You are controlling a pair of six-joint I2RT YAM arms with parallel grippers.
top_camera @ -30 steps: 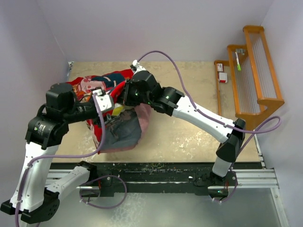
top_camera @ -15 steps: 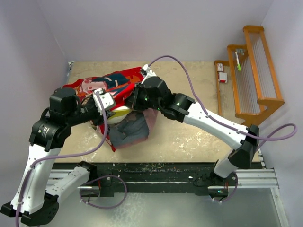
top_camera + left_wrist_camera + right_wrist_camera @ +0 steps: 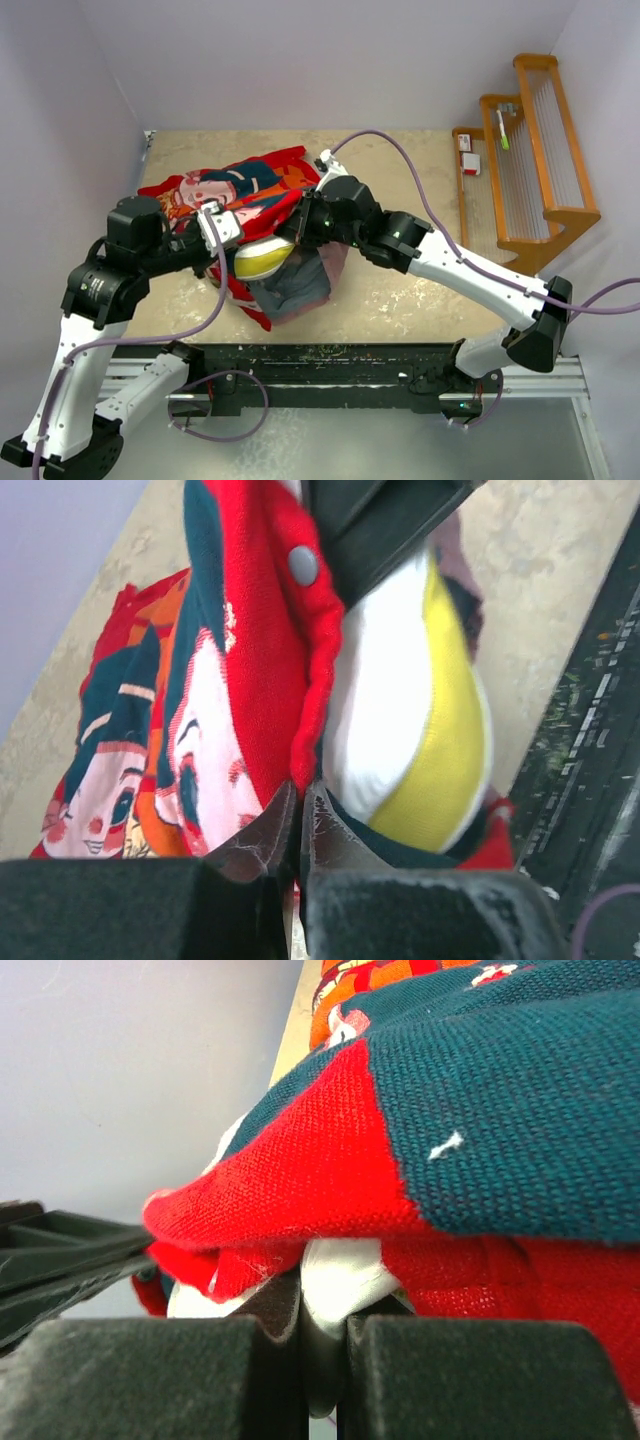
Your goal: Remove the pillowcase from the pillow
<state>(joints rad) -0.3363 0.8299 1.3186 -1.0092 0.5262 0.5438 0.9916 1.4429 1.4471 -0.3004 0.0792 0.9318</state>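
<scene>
Red-orange knit fabric, the pillowcase [image 3: 240, 190], lies bunched on the left half of the sandy bench [image 3: 400, 170] with its printed faces upward. The pillow [image 3: 262, 260], white with a yellow band, pokes out of its open near end. The left tool [image 3: 298, 815] has its fingers pinched together on the pillowcase's red hem, below a snap button [image 3: 303, 565]. The right tool [image 3: 322, 1310], tucked under the cloth, looks clamped on a fold of the white pillow, though that close view is cramped.
</scene>
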